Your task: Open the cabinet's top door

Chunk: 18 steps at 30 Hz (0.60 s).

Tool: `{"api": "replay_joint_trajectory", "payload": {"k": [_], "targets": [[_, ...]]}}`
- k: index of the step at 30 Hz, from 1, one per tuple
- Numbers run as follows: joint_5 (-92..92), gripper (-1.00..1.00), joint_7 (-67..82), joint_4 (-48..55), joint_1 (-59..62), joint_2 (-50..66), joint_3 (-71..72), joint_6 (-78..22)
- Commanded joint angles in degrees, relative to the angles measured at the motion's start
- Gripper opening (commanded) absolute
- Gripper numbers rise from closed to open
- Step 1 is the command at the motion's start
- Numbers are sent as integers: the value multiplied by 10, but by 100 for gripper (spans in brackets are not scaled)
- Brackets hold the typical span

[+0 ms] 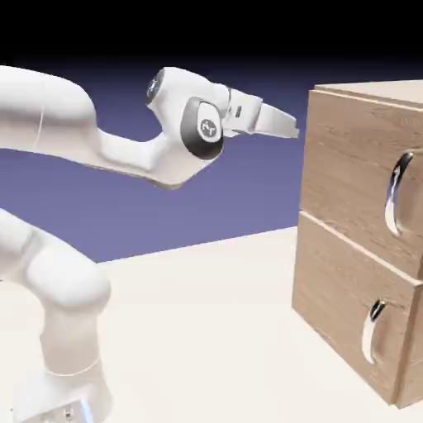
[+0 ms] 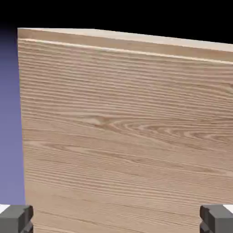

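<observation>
The cabinet stands at the right of the exterior view, a light-brown wood-grain box with two stacked front panels. The top door is flush and carries a long curved silver handle. My gripper hovers level with the door's upper left corner, a short gap away from it and well left of the handle. In the hand view the door's wood fills the frame, and no handle shows there. The two grey fingertips sit far apart at the bottom corners; the gripper is open and holds nothing.
The lower panel has a shorter silver handle. The cabinet rests on a pale table. The white arm's elbow and base occupy the exterior view's left. A blue-violet backdrop lies behind.
</observation>
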<state>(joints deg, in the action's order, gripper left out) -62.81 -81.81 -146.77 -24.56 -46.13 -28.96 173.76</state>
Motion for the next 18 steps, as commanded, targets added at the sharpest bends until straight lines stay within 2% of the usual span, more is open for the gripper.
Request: {"api": "replay_joint_trajectory", "payload": {"k": [1,18], "targets": [[-25,0,-16,6,-9,-5,-12,0],[-449,0,-281,102,-171,-96,-207,-2]]}}
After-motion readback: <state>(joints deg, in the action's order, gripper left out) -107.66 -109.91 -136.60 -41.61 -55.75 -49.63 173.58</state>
